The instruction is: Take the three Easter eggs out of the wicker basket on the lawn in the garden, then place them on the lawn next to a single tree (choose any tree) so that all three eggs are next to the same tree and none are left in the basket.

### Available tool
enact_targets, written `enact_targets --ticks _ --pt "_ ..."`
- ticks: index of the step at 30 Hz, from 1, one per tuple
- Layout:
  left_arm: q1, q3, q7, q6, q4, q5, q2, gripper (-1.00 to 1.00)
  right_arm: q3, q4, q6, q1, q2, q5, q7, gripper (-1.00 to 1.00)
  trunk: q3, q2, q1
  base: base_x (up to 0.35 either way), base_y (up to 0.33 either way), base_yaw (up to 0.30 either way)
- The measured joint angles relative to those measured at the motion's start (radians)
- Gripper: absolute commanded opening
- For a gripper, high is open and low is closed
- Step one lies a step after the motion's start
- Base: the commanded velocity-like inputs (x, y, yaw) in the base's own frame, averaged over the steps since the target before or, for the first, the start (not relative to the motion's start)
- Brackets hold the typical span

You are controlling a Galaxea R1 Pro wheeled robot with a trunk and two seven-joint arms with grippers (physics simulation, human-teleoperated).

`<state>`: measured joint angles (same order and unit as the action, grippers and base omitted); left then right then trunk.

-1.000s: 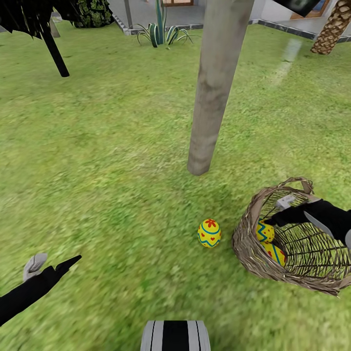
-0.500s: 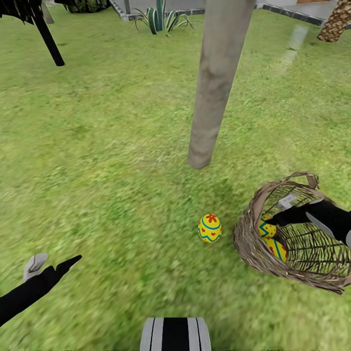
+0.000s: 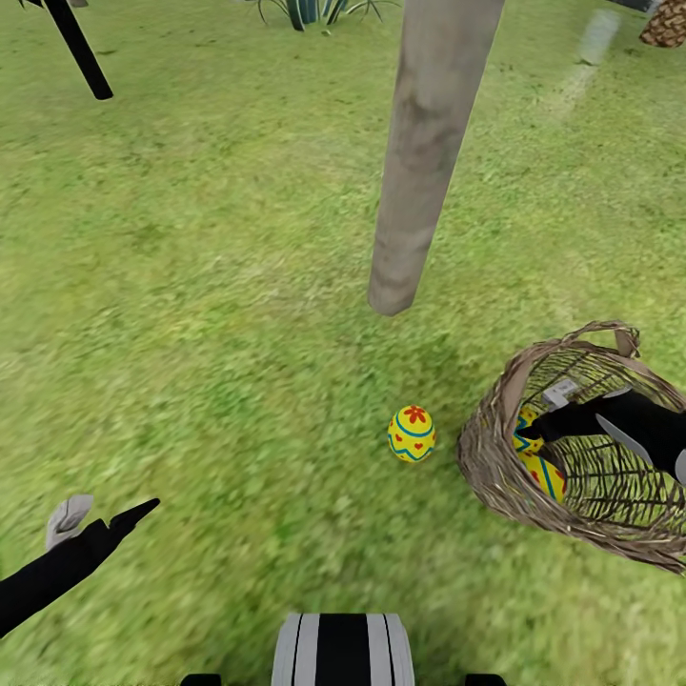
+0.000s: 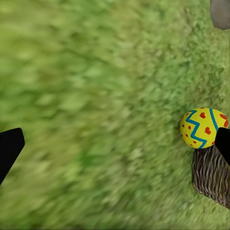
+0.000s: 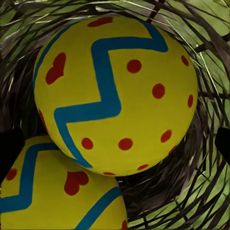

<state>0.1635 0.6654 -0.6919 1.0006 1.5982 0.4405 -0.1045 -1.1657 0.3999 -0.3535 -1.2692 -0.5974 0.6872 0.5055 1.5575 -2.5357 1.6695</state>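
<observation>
two eggs (image 5: 115, 91) in basket (image 3: 495, 476), one on lawn (image 3: 191, 286); right end effector (image 3: 535, 427) spread, left (image 3: 100, 519) too.

place: garden | evidence: green lawn (image 3: 191, 286), bare tree (image 3: 424, 152) trunk, spiky plant (image 3: 314, 10) at the far edge

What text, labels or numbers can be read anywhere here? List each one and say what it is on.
None: no words, numbers or brand marks can be read in these pictures.
The egg on the lawn bears only painted decoration: red flowers and dots, blue zigzag bands.
The two eggs in the basket bear the same kind of pattern, no letters.
The tree trunk is bare.
</observation>
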Motion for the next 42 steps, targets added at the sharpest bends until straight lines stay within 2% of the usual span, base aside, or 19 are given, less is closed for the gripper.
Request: enact_targets --ticks 7,16,25,30,39,42 --pt "0.0 -0.001 0.0 0.0 0.0 0.0 0.001 1.0 0.007 0.002 0.01 0.0 0.0 0.0 -0.003 1.0 0.0 0.0 0.0 0.0 0.0 0.0" --pt "0.0 -0.001 0.0 0.0 0.0 0.0 0.002 1.0 0.005 0.0 0.093 0.0 0.0 -0.001 -0.008 1.0 0.0 0.0 0.0 0.0 0.0 0.0" --pt "0.0 -0.001 0.0 0.0 0.0 0.0 0.002 1.0 0.006 -0.002 0.1 0.0 0.002 -0.001 -0.01 1.0 0.0 0.0 0.0 0.0 0.0 0.0" --pt "0.0 -0.001 0.0 0.0 0.0 0.0 0.002 1.0 0.006 0.001 0.103 0.0 0.002 -0.001 -0.043 1.0 0.0 0.0 0.0 0.0 0.0 0.0" --pt "0.0 -0.001 0.0 -0.001 0.0 0.0 0.003 1.0 0.006 0.002 0.103 0.0 0.002 0.0 -0.045 1.0 0.035 -0.002 0.004 0.0 0.0 0.0" --pt "0.0 -0.002 0.0 -0.002 0.0 0.0 0.003 1.0 0.009 0.003 0.103 0.0 0.002 0.0 -0.045 1.0 0.035 -0.002 0.004 0.0 0.0 0.0"
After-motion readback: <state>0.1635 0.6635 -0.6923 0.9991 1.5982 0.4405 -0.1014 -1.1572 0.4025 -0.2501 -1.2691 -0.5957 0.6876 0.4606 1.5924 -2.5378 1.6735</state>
